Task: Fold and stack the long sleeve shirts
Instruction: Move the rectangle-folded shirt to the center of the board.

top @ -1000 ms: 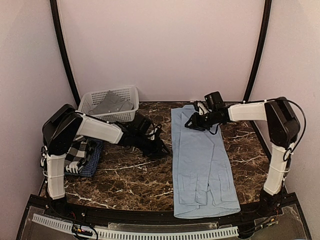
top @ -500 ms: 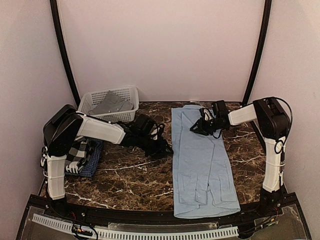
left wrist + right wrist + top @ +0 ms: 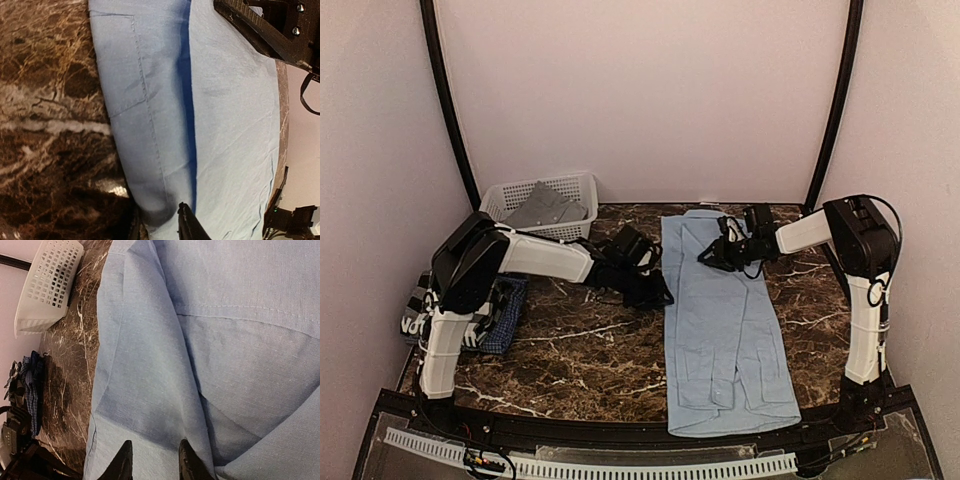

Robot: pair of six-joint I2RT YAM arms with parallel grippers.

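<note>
The light blue long sleeve shirt lies as a long folded strip from the table's back to its front edge, right of centre. At its left edge sits my left gripper. In the left wrist view the left gripper is open, with the rounded edge of the shirt between its dark fingertips. My right gripper hovers low over the shirt's upper part. Its jaws stand open just above the cloth, holding nothing. Checked shirts lie stacked at the left edge.
A white lattice basket stands at the back left with a grey shirt inside. The basket and a dark blue checked shirt also show in the right wrist view. Dark marble table lies between the arms.
My left gripper has moved right, up to the light blue shirt's left edge. The right gripper shifted slightly down and right over the shirt, then held still.
</note>
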